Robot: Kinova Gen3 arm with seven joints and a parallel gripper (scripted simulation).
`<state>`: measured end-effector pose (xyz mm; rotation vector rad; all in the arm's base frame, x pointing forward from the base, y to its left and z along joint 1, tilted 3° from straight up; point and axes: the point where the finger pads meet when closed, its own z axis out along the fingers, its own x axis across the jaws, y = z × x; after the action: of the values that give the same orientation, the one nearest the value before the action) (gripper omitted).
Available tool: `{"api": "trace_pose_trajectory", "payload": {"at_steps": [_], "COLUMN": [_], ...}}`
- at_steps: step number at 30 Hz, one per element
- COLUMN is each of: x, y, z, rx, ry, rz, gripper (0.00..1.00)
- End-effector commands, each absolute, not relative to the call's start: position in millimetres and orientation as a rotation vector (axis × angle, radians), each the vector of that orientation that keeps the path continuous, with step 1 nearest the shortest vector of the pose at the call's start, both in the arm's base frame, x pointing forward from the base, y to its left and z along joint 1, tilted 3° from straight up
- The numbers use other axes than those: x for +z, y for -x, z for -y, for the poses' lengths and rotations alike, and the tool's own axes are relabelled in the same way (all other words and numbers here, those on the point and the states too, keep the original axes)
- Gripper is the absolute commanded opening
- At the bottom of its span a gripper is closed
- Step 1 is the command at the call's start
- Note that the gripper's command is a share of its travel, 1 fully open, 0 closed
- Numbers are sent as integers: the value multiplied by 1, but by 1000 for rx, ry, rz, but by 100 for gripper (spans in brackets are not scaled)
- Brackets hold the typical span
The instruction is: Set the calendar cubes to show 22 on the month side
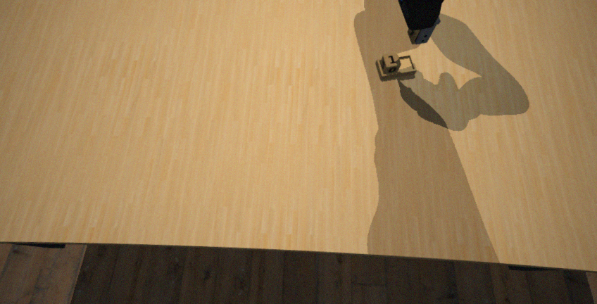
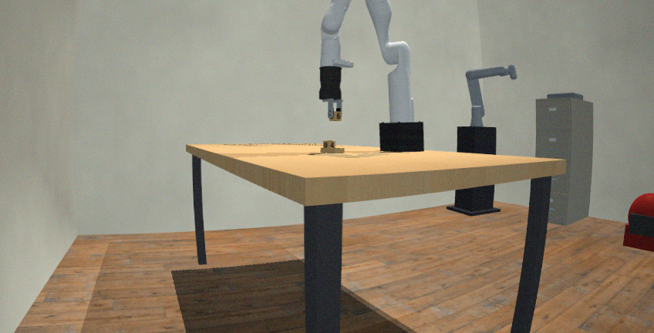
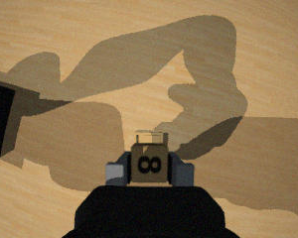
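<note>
Arm: reaches high, forearm hanging straight down.
Gripper (image 2: 335, 116): pointing down, fingers clamped on a cube (image 2: 335, 116), well above the table.

The light wooden table (image 1: 167, 133) carries a small tray (image 1: 408, 68) holding one cube (image 1: 390, 63).
</note>
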<state>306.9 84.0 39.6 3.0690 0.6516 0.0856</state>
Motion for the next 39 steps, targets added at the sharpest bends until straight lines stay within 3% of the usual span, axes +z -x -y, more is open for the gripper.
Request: {"api": "trace_pose_trajectory", "payload": {"at_steps": [1, 25, 39], "x": [38, -21, -25], "y": [-310, -307, -308], "z": [-84, -86, -86], "rx": [96, 80, 84], "ry": [-3072, -3073, -3073], "rz": [-633, -633, -633], "gripper": [60, 60, 60]}}
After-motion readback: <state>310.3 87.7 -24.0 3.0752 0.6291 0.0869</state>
